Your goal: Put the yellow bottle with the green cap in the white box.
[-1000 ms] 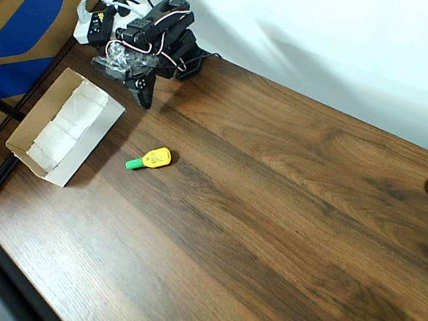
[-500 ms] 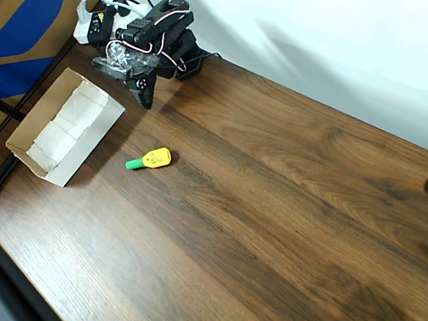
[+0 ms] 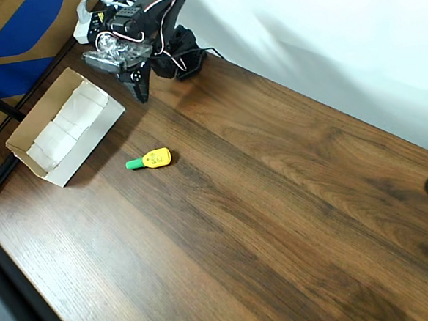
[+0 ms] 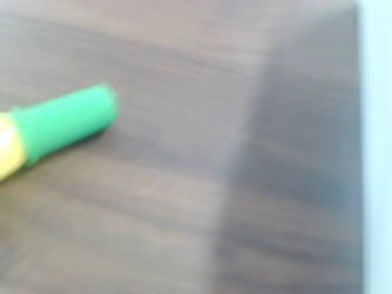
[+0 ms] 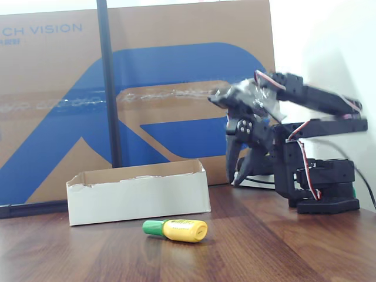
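Your tool (image 3: pixel 140 85) raised by the arm's base, fingers pointing down, jaw state unclear, yellow bottle with the green cap (image 3: pixel 149 160) lying on your counter (image 3: pixel 276 215), just beside the white box (image 3: pixel 61 134), not inside

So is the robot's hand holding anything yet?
No, nothing. Its hand hangs above the table; the small yellow plastic bottle with the green cap lies apart on the wood.

Overhead downward, wrist close — fixed view low, table-level.
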Controlling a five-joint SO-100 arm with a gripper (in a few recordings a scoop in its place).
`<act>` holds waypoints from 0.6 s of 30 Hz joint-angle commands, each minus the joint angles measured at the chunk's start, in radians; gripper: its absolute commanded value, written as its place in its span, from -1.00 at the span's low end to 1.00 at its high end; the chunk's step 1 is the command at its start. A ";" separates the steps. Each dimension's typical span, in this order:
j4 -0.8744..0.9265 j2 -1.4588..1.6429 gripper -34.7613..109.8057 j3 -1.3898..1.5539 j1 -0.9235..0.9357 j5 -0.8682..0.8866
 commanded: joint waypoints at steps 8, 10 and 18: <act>-0.199 -0.146 -0.44 0.000 -0.118 -0.009; -0.253 -0.186 -0.42 -0.003 -0.152 -0.009; -0.443 -0.371 -0.41 -0.044 -0.247 -0.054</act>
